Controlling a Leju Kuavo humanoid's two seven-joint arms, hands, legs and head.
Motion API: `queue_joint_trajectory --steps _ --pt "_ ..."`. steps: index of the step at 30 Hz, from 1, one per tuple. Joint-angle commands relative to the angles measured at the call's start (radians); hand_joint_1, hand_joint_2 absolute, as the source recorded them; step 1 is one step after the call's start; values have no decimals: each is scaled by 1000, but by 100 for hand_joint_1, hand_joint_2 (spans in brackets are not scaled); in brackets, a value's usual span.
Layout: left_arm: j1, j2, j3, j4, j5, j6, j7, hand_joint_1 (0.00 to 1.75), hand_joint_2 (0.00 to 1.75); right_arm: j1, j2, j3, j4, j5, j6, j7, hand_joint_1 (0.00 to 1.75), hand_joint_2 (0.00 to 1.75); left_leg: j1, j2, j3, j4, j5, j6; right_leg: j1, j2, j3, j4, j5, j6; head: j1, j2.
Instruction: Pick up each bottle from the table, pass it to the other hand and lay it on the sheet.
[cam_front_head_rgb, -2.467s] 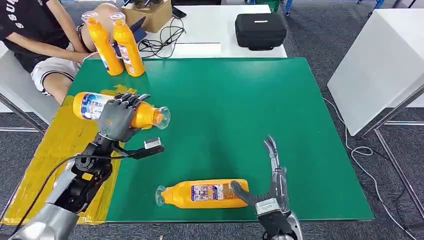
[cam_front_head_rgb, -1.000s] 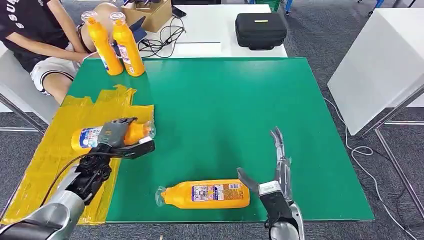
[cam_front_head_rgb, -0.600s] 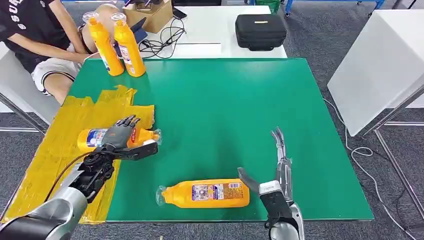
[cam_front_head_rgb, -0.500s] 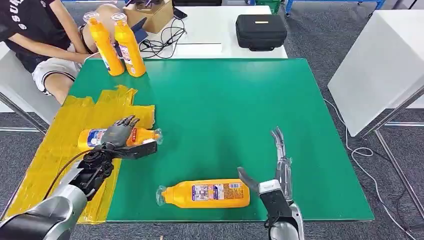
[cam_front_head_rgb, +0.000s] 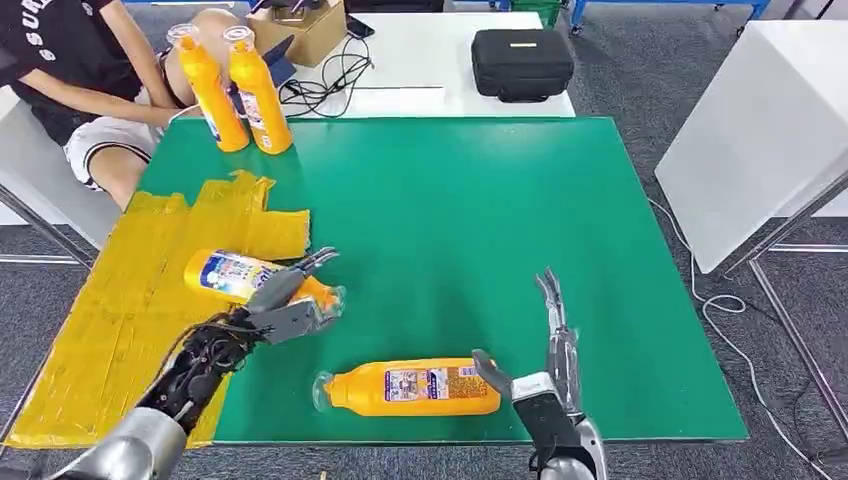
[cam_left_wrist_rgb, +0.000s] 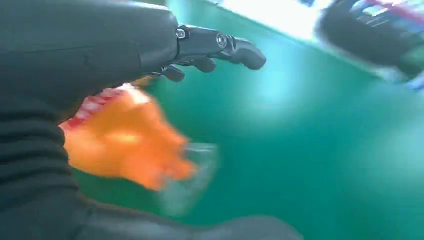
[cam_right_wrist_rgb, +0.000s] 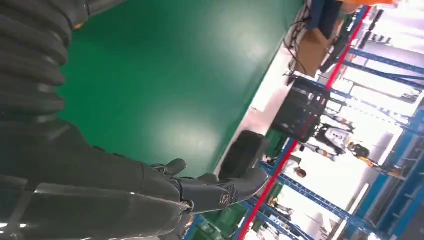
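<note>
Our left hand (cam_front_head_rgb: 285, 300) moves open over a bottle (cam_front_head_rgb: 240, 277) at the yellow sheet's (cam_front_head_rgb: 120, 310) edge — our right hand (cam_front_head_rgb: 545, 375) is spread wide, empty.

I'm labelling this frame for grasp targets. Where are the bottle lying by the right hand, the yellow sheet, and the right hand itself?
Bottle near the front edge (cam_front_head_rgb: 420, 387): head view, on its label.
Yellow sheet (cam_front_head_rgb: 120, 320): head view, on bare sheet.
Right hand (cam_front_head_rgb: 540, 385): head view, on the palm.
</note>
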Motion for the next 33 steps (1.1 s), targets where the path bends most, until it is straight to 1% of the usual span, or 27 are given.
queue_joint_trajectory --steps 1,3,5,6,7,8,9,10,11,12,13,15,16,17,18,19,20,23,24,26,27,28,29,30,32,33 --pt "134 66 -78 -420 383 -163 -109 0 0 14 -11 6 -4 3 -5 21 0 175 1 3 2 1 -3 -1 1 1 2 0 -1 1 -1 0" --pt "134 66 -78 -420 383 -163 -109 0 0 14 -11 6 -4 3 -5 21 0 175 1 2 0 0 -2 -1 1 1 1 0 -1 0 -1 0" --pt "170 79 -81 -506 528 -197 -109 0 0 13 -8 16 -5 34 17 38 0 175 1 2 3 1 -3 -2 2 -1 4 -1 -2 1 0 0" --pt "191 62 -53 -543 620 -224 -109 0 0 10 -8 19 4 50 31 40 0 175 0 1 1 0 -2 -1 1 1 1 0 -1 0 0 0" --pt "209 32 -9 -550 696 -290 -109 0 0 8 -8 22 13 70 38 42 0 175 1 3 2 1 -3 -1 2 2 2 0 -1 0 -1 0" --pt "235 -11 42 -553 742 -351 -109 0 175 6 -8 27 26 106 34 44 0 175 1 3 1 0 -2 -1 1 2 1 0 -1 0 0 0" --pt "245 -28 59 -554 744 -367 -109 0 175 6 -5 28 31 116 29 43 0 175 1 5 3 0 -4 -1 2 3 3 -1 -1 1 -1 0" --pt "251 -52 77 -515 774 -385 -109 0 175 -8 -12 42 54 156 11 46 0 175 1 3 2 -1 -2 -1 2 2 1 -2 0 1 0 0" --pt "269 -76 95 -503 762 -398 -109 0 175 7 -10 44 41 171 7 46 0 175 0 3 3 -2 -2 -1 2 2 3 -2 -1 1 0 0" --pt "277 -86 103 -498 757 -405 -109 0 175 6 -16 44 41 175 6 52 0 175 0 2 2 -2 -1 0 1 1 2 -2 -1 1 -1 0" --pt "286 -103 105 -475 746 -393 -109 0 175 10 -22 57 44 199 -14 54 0 175 1 4 7 -2 -4 -1 2 1 7 -3 -2 2 0 0" --pt "287 -103 94 -463 745 -380 -109 0 175 15 -31 66 38 206 -20 62 0 175 1 4 7 -2 -4 -1 3 1 8 -4 -2 2 0 0" --pt "287 -103 94 -463 745 -380 -109 0 175 15 -31 66 38 206 -20 62 0 175 1 2 3 -1 -2 0 2 0 4 -3 -1 1 0 0" --pt "291 -106 91 -420 751 -363 -109 0 175 14 -34 72 39 240 -39 67 0 175 0 1 2 -1 -1 0 1 0 2 -2 -1 0 0 0" --pt "281 -122 107 -371 781 -369 -88 0 175 16 -44 89 28 310 -62 83 0 175 0 1 3 -1 -2 -1 1 -1 3 -2 -1 1 0 0" --pt "279 -126 109 -361 785 -363 -82 0 175 16 -47 97 21 341 -67 95 0 175 0 1 3 -2 -1 0 1 0 3 -2 -1 0 0 0" --pt "272 -136 114 -340 804 -363 -70 0 175 12 -54 106 16 434 -83 138 0 175 0 1 4 -2 -1 -1 1 0 4 -3 -1 1 0 0" --pt "261 -150 108 -319 830 -365 -59 0 175 -1 -50 121 14 550 -92 199 0 175 0 0 2 -1 -1 -1 1 -1 3 -2 -1 0 0 0" --pt "249 -167 104 -290 857 -381 -30 0 175 -13 -52 129 25 623 -57 249 0 175 0 0 4 -1 -2 -1 1 -1 4 -2 -1 1 0 0" --pt "238 -191 81 -247 833 -362 -16 0 175 -24 -58 141 46 694 -32 289 0 175 0 0 2 -1 -1 0 0 -1 2 -2 -1 1 0 0" --pt "230 -200 72 -227 825 -356 -19 0 175 -28 -55 144 56 696 -33 290 0 175 -1 -1 2 -2 -1 0 0 -1 2 -2 -1 1 -1 0" --pt "227 -203 70 -218 824 -354 -21 0 175 -30 -57 147 62 700 -33 291 0 175 1 0 5 -1 -2 -1 1 -3 7 -4 -2 2 0 0" --pt "224 -204 68 -212 823 -356 -23 0 175 -32 -59 149 65 707 -30 297 0 175 0 -1 3 -2 -1 0 0 -2 3 -2 -1 1 0 0" --pt "214 -208 65 -192 824 -366 -22 0 175 -43 -61 160 84 715 -5 306 0 175 1 -1 4 -2 -1 -1 1 -2 5 -3 -1 1 0 0" --pt "203 -213 59 -162 814 -373 -9 0 175 -55 -59 167 109 718 8 316 0 175 0 0 2 -1 -1 0 0 -1 2 -2 0 0 0 0" --pt "186 -225 63 -114 799 -358 0 0 175 -59 -61 173 129 764 16 362 0 175 1 0 4 -2 -1 -1 1 -1 4 -3 -1 1 0 0"
